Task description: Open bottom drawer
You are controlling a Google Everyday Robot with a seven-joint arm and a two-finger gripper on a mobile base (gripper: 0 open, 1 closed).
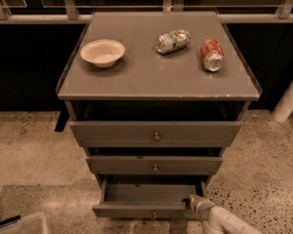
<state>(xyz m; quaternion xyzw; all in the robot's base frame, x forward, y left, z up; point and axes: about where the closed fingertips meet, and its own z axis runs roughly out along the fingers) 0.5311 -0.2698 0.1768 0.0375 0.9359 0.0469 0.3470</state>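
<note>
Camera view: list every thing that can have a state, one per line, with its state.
bottom drawer: open, inside showing, nothing seen in it
middle drawer: closed, no inside showing
top drawer: closed, no inside showing
bowl: upright, empty
green can: lying on its side
red can: lying on its side
gripper: low, at the bottom drawer's front right corner

Smooth gripper [194,200] at matt bottom drawer [136,210]
</note>
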